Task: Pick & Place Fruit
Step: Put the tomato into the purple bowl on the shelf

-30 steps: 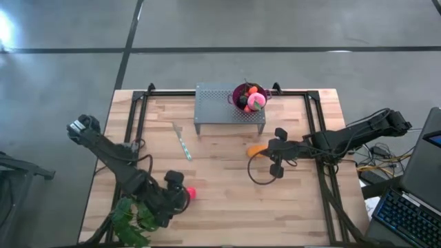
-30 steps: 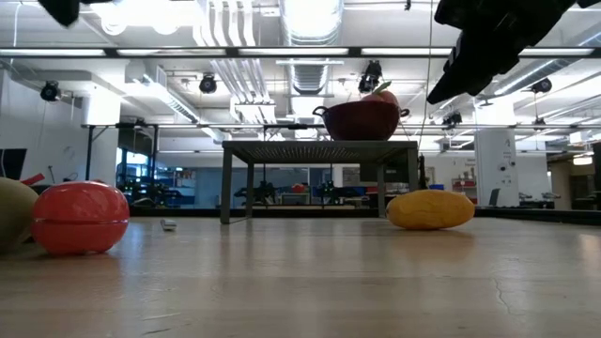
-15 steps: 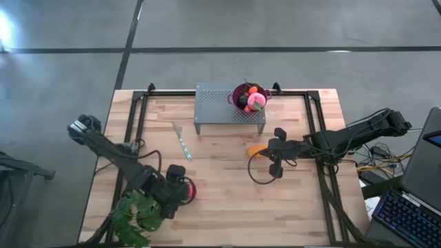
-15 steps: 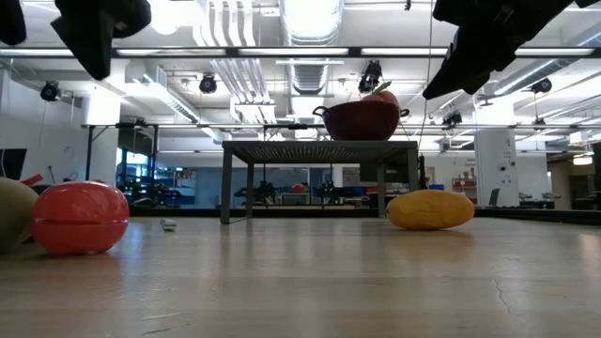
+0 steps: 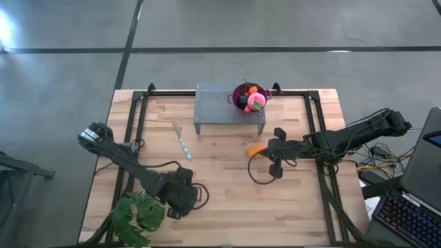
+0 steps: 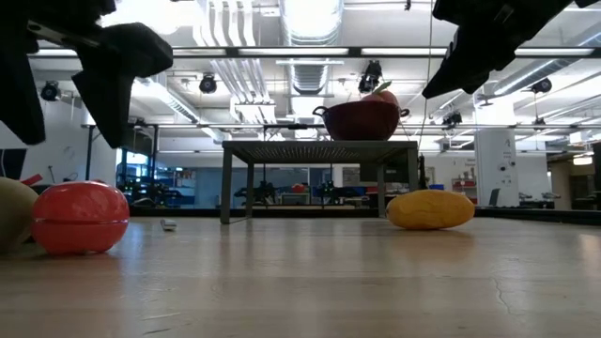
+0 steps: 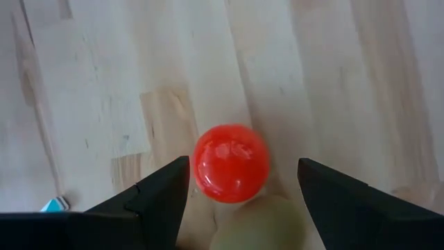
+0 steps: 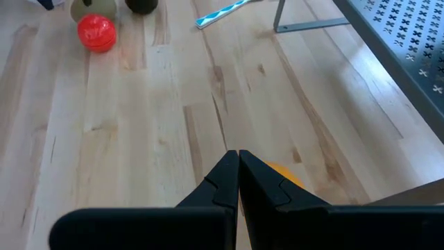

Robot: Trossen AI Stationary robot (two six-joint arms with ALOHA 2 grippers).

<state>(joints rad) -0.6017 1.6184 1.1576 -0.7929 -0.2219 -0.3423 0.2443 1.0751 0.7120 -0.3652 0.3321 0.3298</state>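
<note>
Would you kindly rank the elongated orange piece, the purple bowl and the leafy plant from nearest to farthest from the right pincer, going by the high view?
1. Elongated orange piece: right beside the right pincer, on its left-arm side.
2. Purple bowl: up on the perforated metal stand at the table's far edge.
3. Leafy plant: near corner on the left arm's side.

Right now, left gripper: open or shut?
Open. The left gripper has its fingers spread above the red ball, not touching it.
</note>
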